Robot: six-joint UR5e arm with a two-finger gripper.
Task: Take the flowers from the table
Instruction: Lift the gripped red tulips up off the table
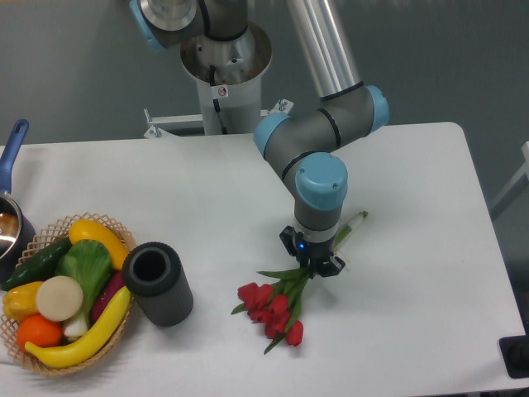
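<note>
Where the table (pixel 413 165) lies white: pincer (pixel 313 258) clamped on flowers (pixel 277 308).

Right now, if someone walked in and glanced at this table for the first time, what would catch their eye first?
Most likely the gripper pressed down over the green stems of the red flowers, which lie on the white table right of centre; its fingers look closed around the stems. Next, the basket heaped with bright fruit and vegetables at the left edge, with a black cylinder standing beside it.
</note>
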